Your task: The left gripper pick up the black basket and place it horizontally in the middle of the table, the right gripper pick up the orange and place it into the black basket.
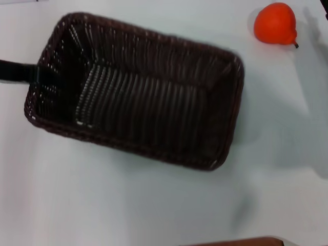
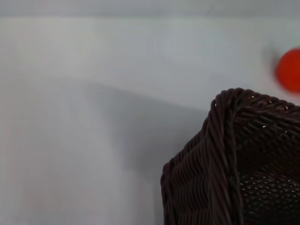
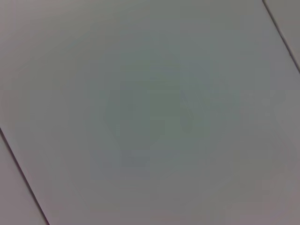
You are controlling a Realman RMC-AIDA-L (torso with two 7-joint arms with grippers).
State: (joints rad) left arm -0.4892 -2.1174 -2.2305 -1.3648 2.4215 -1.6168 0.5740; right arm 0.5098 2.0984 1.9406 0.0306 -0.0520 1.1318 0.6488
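The black basket point(image 1: 138, 89) lies across the middle of the white table point(image 1: 128, 205), tilted a little, its inside empty. My left gripper point(image 1: 23, 72) shows as a thin black bar reaching the basket's left short rim. The left wrist view shows a braided corner of the basket point(image 2: 225, 159) close up. The orange point(image 1: 275, 23) pear sits on the table at the far right, apart from the basket, and shows as an orange blur in the left wrist view point(image 2: 289, 70). My right gripper is out of view; its wrist view shows only a plain pale surface.
A brown edge point(image 1: 241, 242) shows at the bottom of the head view. Bare table lies in front of the basket and between the basket and the orange pear.
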